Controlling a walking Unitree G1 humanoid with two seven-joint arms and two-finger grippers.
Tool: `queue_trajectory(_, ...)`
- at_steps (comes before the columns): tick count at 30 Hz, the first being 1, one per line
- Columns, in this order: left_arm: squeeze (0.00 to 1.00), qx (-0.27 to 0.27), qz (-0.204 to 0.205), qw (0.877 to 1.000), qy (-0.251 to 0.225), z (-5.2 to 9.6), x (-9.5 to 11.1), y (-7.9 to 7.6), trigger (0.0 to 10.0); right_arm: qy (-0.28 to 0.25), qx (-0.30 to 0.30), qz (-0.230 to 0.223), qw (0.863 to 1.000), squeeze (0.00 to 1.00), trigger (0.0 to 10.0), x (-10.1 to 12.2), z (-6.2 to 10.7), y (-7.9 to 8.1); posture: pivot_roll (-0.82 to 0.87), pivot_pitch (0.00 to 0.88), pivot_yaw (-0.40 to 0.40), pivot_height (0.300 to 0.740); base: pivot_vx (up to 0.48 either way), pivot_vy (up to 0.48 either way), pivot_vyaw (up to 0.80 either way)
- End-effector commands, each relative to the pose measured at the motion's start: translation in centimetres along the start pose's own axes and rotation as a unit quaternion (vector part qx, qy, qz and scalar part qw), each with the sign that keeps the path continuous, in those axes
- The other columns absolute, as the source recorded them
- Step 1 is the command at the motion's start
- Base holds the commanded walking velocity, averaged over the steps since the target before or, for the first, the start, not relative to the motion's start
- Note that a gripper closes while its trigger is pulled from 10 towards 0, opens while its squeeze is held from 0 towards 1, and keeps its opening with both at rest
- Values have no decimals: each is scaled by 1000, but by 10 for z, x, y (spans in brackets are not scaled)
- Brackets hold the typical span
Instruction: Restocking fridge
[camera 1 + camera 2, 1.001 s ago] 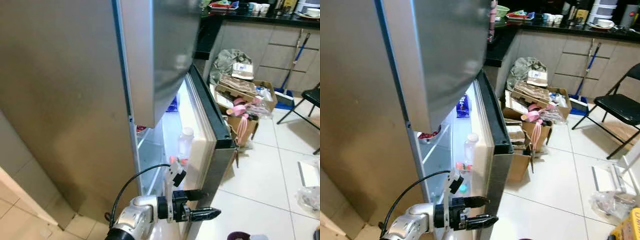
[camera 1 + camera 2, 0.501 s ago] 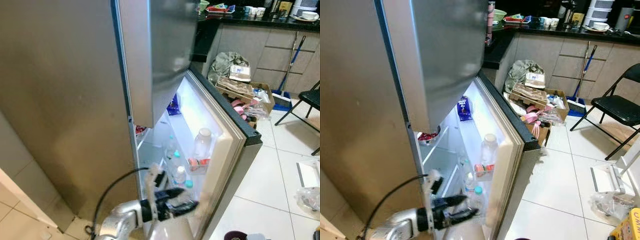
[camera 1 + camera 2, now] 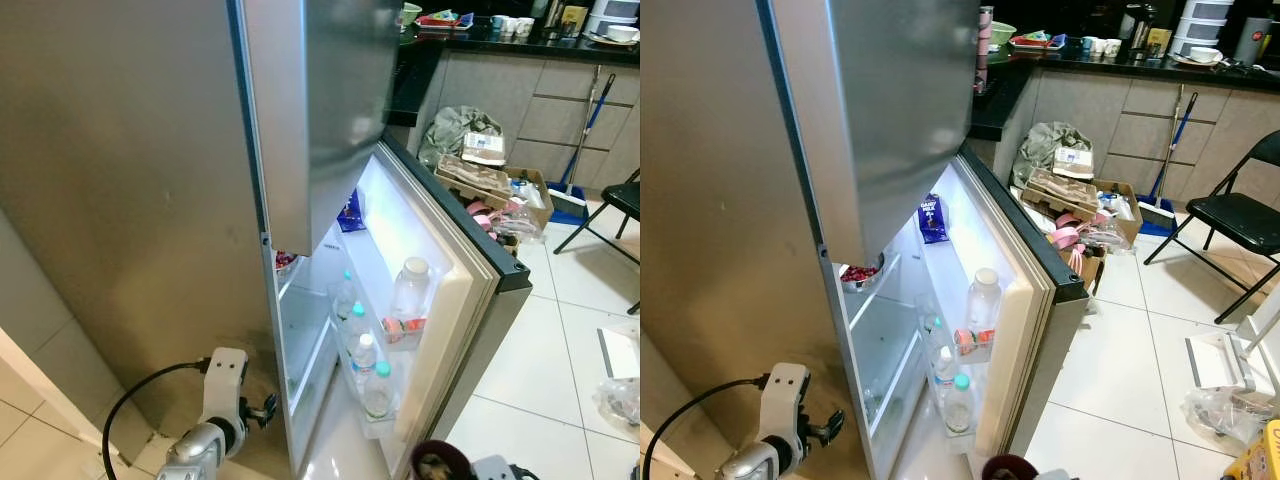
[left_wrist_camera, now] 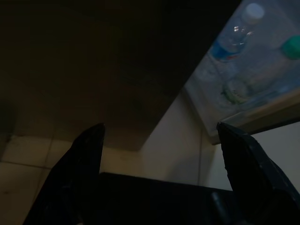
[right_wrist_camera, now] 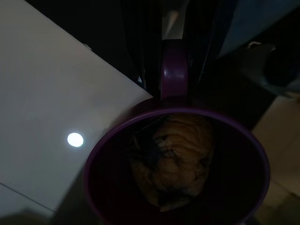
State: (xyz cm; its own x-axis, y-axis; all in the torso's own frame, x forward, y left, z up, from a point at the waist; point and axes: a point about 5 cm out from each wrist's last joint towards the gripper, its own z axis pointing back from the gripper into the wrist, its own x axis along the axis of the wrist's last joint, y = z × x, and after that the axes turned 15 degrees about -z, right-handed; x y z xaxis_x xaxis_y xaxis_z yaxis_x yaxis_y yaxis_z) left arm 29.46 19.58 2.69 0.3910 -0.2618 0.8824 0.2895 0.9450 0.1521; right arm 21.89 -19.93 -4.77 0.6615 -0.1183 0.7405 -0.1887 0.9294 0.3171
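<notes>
fridge door (image 3: 470, 300): now partly open, about as far as a moment ago; lit interior and door shelves exposed.
door shelf stock: large clear bottle (image 3: 410, 288) on the upper door shelf; small water bottles (image 3: 365, 360) in a row along the lower rack, the nearest with a green cap.
interior: blue packet (image 3: 932, 219) on a door shelf, near the hinge; bowl of red fruit (image 3: 857, 273) on an inner shelf, part hidden by the freezer door (image 3: 320, 110).
left gripper (image 4: 159, 154): pulled back from the door edge, now low beside the fridge side panel; fingers (image 4: 79, 164) spread apart, nothing between them; door rack with bottles ahead of it in the wrist view.
right gripper (image 5: 173, 75): pinching the handle of the purple mug (image 5: 176, 164); mug upright, a brownish wrinkled item inside, identity unclear.
mug position: low in front of the open door, at the bottom edge of the head views (image 3: 440, 463); not yet inside the fridge.
assessment: opening step not yet complete; door still has to open further for loading.
next requirement: open the door further, then lift the mug level onto a free shelf.
risk: door drifting shut with no gripper on it.
</notes>
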Motion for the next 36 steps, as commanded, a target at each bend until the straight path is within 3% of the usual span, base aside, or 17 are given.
queue_trajectory(1,0,3,-1,1000,9,1,-6,-5,10000,-58,45,20,997,0,10000,46,-7,1,-125,98,-13,734,0,0,0)
queue_trajectory(2,0,17,-1,1000,8,-1,-9,-6,10000,-68,75,31,994,0,10000,60,-9,5,-126,100,-15,734,0,0,0)
queue_trajectory(6,0,29,-4,1000,11,-2,-12,-7,10000,-64,84,58,993,0,10000,64,-8,5,-126,102,-16,734,0,0,0)
queue_trajectory(10,0,58,-18,998,21,2,-18,0,10000,-76,13,124,989,0,10000,84,-8,-6,-122,108,-9,734,0,0,0)
queue_trajectory(14,0,69,-20,997,28,7,-25,5,10000,-117,-37,133,984,0,10000,109,-5,-15,-117,111,-5,734,0,0,0)
queue_trajectory(18,0,74,-23,997,30,10,-29,6,10000,-123,-51,135,982,0,10000,116,-2,-20,-112,115,-3,734,0,0,0)
queue_trajectory(21,0,87,-23,995,40,14,-37,9,10000,-132,-131,131,974,0,10000,123,8,-40,-105,120,-6,734,0,0,0)
queue_trajectory(22,0,87,-23,995,40,14,-37,9,10000,-132,-131,131,974,0,10000,123,8,-40,-105,120,-6,734,0,0,0)
queue_trajectory(23,0,94,-26,994,47,17,-42,11,10000,-140,-212,110,961,0,10000,125,18,-58,-103,122,-7,734,0,0,0)
queue_trajectory(24,0,94,-26,994,47,17,-42,11,10000,-140,-212,110,961,0,10000,125,18,-58,-103,122,-7,734,0,0,0)
queue_trajectory(27,0,100,-26,993,58,21,-50,13,10000,-141,-332,46,932,0,10000,114,39,-87,-96,124,-11,734,0,0,0)
queue_trajectory(32,0,102,-25,992,66,24,-55,13,10000,-124,-331,39,935,0,10000,98,39,-87,-96,124,-8,734,0,0,0)
queue_trajectory(36,0,106,-27,991,81,27,-63,12,10000,-106,-310,37,944,0,10000,78,30,-76,-98,124,-4,734,0,0,0)
